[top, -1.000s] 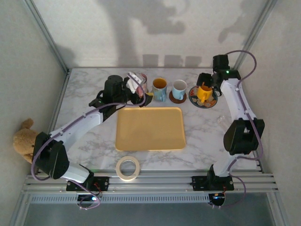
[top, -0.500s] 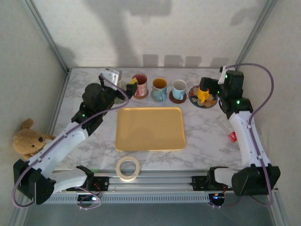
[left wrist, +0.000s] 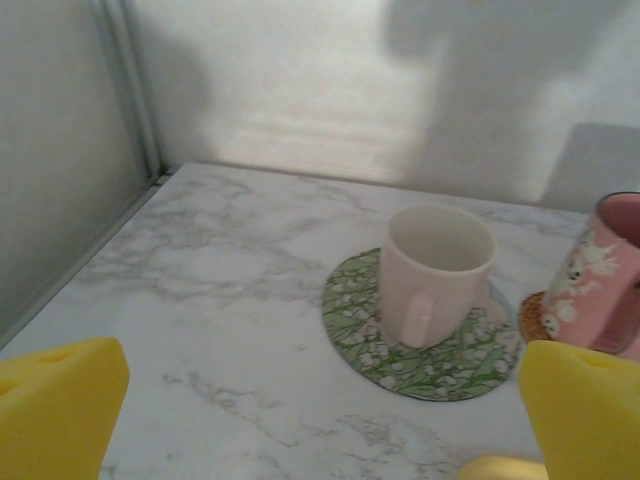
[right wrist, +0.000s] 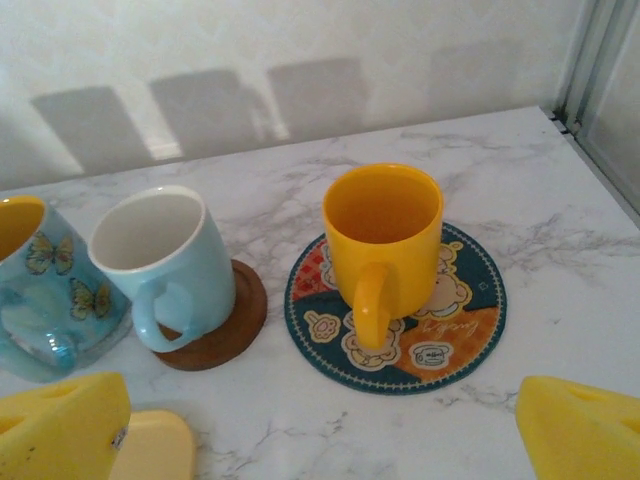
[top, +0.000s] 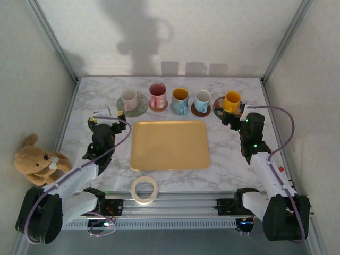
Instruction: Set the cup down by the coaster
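Left gripper: jaws wide apart, nothing between the yellow pads, well above the marble table on the near side of the cup row. Right gripper: also spread and empty, facing the right end of the row. Ahead of the left one, a pale cup stands upright on a green floral coaster, set off-centre, handle toward the camera; a pink cup is just beside it. Ahead of the right one, a yellow cup stands on a cartoon coaster. Next along is a light blue cup on a wooden coaster, and a butterfly cup on a grey-blue coaster just beside that. Which cup the task means, cannot tell; every cup sits on or next to a coaster, so placing looks done or nearly so. Risks from here: the cups are close together, so a wide-open jaw reaching for one may clip its neighbour. A lifted cup may drag its coaster. The handles face the arms and could catch a finger.
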